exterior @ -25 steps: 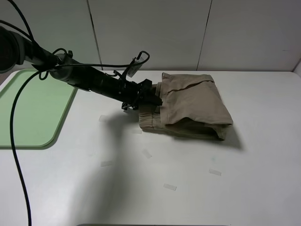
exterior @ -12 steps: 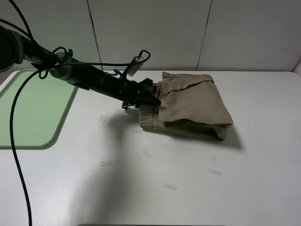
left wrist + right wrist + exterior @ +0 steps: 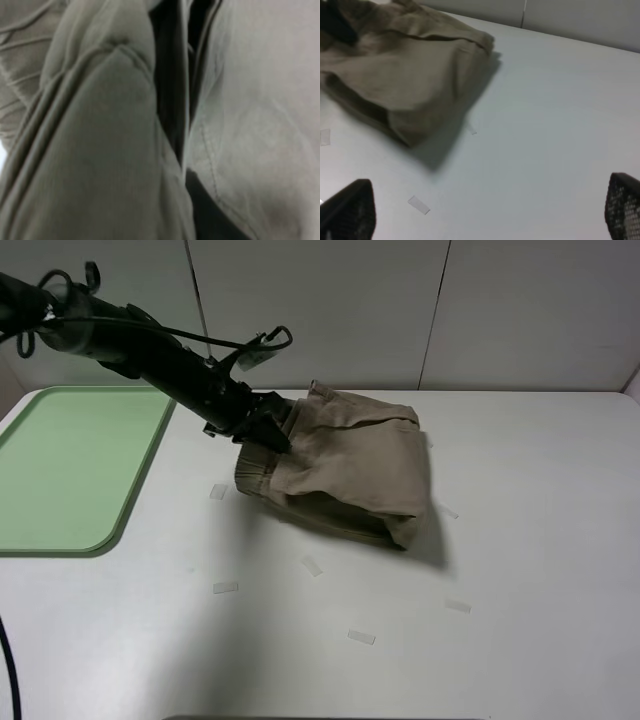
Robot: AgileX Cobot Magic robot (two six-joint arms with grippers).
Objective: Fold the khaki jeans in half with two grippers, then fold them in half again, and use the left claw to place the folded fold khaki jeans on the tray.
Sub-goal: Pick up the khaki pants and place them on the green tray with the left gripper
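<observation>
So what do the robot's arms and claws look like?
The left arm is a long black tube with a thin black cable looping along it, ending in a dark pointed claw, the left gripper. Only the fingertips of the right gripper show: black, with a bumpy mesh-like texture.

No readable text, label, brand, number or sign anywhere I can see. The khaki jeans [image 3: 340, 465] show plain fabric only in my left wrist view, and the small pale strips [image 3: 361, 637] on the table [image 3: 520, 540] are blank as far as I can tell.
</observation>
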